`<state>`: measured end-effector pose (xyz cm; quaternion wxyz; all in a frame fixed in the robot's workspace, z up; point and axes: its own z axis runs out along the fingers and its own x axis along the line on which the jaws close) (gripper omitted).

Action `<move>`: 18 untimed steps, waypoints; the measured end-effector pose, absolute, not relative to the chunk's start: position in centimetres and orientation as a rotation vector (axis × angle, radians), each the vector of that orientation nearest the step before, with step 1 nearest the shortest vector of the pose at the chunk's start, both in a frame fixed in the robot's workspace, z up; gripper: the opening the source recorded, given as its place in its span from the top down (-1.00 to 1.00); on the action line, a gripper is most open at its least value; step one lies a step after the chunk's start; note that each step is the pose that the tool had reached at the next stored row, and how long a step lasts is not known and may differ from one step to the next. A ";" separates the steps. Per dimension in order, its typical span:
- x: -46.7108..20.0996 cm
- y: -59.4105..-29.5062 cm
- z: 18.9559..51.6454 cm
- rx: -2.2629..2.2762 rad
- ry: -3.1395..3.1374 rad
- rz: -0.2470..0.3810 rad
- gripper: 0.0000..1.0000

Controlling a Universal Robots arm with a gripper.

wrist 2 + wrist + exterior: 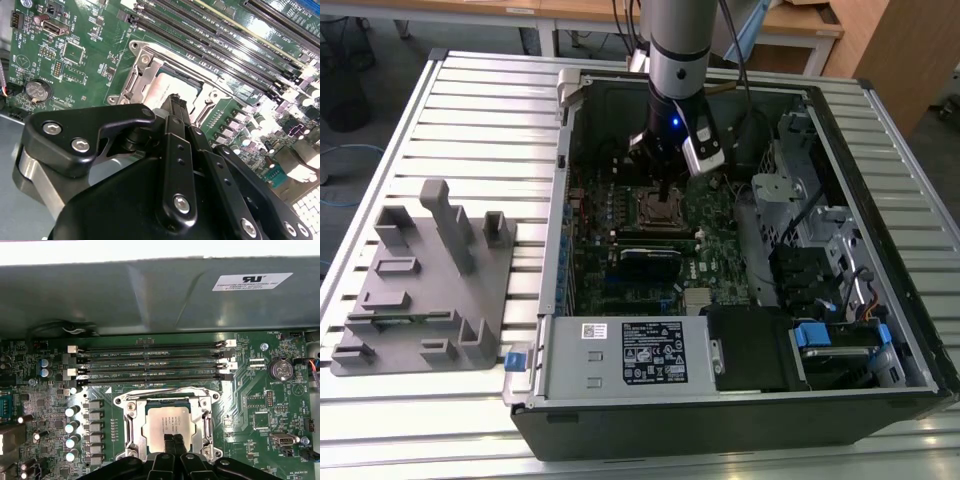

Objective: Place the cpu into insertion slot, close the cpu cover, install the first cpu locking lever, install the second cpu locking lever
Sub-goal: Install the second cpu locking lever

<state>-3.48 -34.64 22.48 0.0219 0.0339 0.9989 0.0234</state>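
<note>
You had the gripper (173, 441), fingers together holding nothing, on the cpu (165, 424) inside the cpu cover (131, 426).

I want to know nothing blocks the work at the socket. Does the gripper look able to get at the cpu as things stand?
Probably yes. The gripper hangs right over the cpu, which lies in the insertion slot with its metal top bare and nothing in between.

- My arm (677, 40) is a silver-grey cylinder with a black wrist and a small blue light.
- My gripper (173, 441) has matte black linkages, silver screws, and slim black fingers (176, 107).
</note>
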 end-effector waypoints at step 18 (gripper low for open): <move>-3.5 -34.6 23.2 0.105 3.095 0.072 0.79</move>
